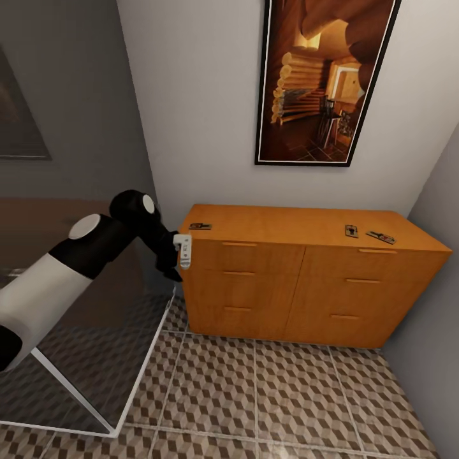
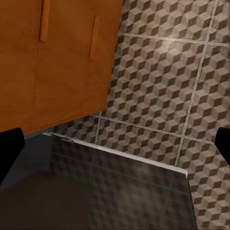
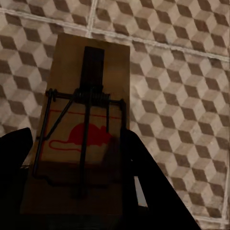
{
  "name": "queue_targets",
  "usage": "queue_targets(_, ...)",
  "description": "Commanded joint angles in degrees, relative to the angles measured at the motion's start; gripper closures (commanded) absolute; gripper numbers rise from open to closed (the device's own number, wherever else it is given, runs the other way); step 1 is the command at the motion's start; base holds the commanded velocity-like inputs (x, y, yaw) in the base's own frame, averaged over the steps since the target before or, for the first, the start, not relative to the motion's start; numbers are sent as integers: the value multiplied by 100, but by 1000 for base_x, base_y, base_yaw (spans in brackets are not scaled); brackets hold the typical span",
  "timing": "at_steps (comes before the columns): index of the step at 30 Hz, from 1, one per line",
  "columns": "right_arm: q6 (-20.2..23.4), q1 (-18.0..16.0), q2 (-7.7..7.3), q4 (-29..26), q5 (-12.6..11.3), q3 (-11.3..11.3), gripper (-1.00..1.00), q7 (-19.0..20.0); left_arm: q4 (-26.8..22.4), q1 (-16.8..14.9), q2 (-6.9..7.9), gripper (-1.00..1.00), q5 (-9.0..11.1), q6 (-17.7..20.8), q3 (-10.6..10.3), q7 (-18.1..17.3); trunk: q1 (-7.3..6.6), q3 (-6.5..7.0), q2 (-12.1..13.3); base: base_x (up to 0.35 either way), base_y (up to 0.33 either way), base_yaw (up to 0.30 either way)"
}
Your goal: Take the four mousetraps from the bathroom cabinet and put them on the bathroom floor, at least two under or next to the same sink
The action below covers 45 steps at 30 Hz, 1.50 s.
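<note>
1 mousetrap (image 3: 79,139) was clamped in the right gripper (image 3: 76,182) above the bathroom floor (image 3: 182,96); a low, level release was advisable.

My left arm (image 1: 76,255) is a chunky tube, white on the near segment, then glossy black from the elbow on. The two joints each have a round white cap. There's a small white block with tiny dark markings down by the wrist. On the wrist cams, the fingers (image 3: 143,182) of both hands are plain matte black, no visible screws or cables.
</note>
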Motion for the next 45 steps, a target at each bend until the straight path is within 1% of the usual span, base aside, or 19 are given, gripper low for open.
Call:
queue_targets(1,172,11,7,4,14,25,100,-47,-3,-6,5,-100,-34,61,-80,-36,0,-5,-3,0,0,0)
queue_targets(3,322,24,13,3,-63,23,100,-43,1,-6,5,-100,-34,61,-144,-36,0,-5,-3,0,0,0)
queue_targets(10,462,38,16,1,-246,20,100,-40,4,-6,-1,-100,-34,68,-218,-36,0,-5,-3,0,14,0)
queue_targets(15,475,38,13,-5,-289,20,100,-40,8,-6,-45,-100,-34,68,-229,-36,0,-5,-3,39,167,0)
queue_targets(22,478,40,30,-7,-337,20,100,-38,12,-6,-113,-100,-34,63,-236,-36,0,-5,-3,161,239,0)
queue_targets(29,488,40,103,-1,-388,17,100,-45,15,-6,-150,-100,-34,67,-243,-36,0,-5,-3,187,248,0)
queue_targets(32,487,41,114,3,-407,19,100,-46,19,-6,-184,-100,-33,69,-280,-36,0,-5,-3,142,165,0)
queue_targets(38,488,45,128,2,-418,20,100,-43,23,-6,-223,-100,-34,71,-460,-36,0,-5,-3,40,46,0)
queue_targets(45,490,44,136,1,-420,20,100,-39,17,-6,-243,-100,-34,77,-507,-36,0,-5,-3,6,6,0)
